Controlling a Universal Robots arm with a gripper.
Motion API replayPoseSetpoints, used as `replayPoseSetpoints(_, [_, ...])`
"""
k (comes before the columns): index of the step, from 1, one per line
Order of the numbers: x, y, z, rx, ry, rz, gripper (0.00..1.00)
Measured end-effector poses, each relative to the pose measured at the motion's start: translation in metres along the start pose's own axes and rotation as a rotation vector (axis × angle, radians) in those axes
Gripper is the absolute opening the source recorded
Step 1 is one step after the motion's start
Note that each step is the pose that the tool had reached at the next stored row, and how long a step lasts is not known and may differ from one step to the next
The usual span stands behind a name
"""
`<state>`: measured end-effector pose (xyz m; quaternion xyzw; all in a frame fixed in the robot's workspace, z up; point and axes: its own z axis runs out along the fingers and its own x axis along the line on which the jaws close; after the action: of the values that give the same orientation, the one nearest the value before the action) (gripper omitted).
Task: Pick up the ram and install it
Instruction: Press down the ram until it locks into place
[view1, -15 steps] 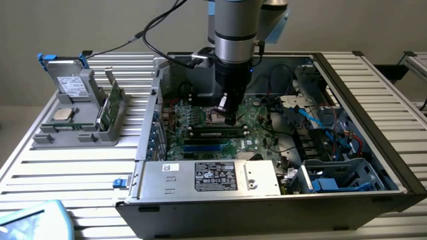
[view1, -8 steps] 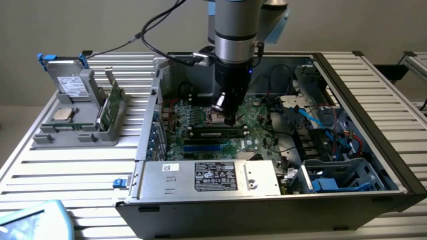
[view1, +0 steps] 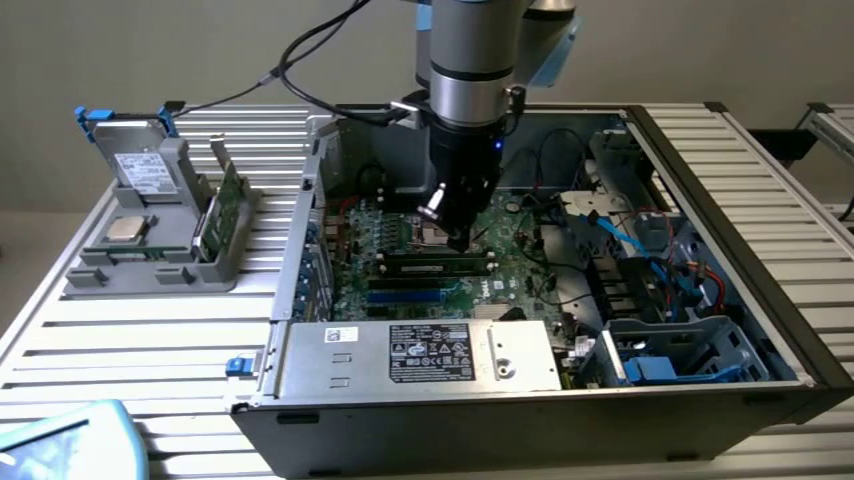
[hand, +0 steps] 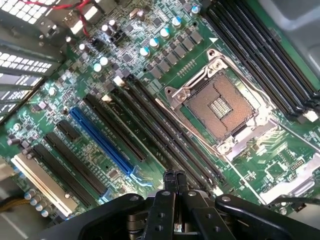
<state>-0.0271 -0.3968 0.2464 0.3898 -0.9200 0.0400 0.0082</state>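
Note:
The ram (view1: 434, 264), a long narrow green stick with dark chips, lies along a black motherboard slot inside the open computer case (view1: 747, 190). It sits level between the slot's white end latches. My gripper (view1: 458, 240) points down at the stick's end on the exterior view's right, fingers shut together with nothing between them. I cannot tell whether the tips touch the stick. In the wrist view the closed gripper (hand: 175, 181) hovers over the row of long black memory slots (hand: 160, 130), beside the bare processor socket (hand: 220, 107).
A grey holder (view1: 160, 255) outside the case, on the exterior view's left, carries a silver processor chip (view1: 124, 228), a drive (view1: 140, 170) and an upright green board (view1: 220, 205). The power supply (view1: 420, 355) lines the case front. Cables and drive bays (view1: 654, 300) crowd the right.

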Motion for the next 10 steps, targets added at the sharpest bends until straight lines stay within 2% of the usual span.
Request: replayPoseSetpoints(10, [0.0000,0.0000,0.0000,-0.0072,0.0106,0.156,0.11])
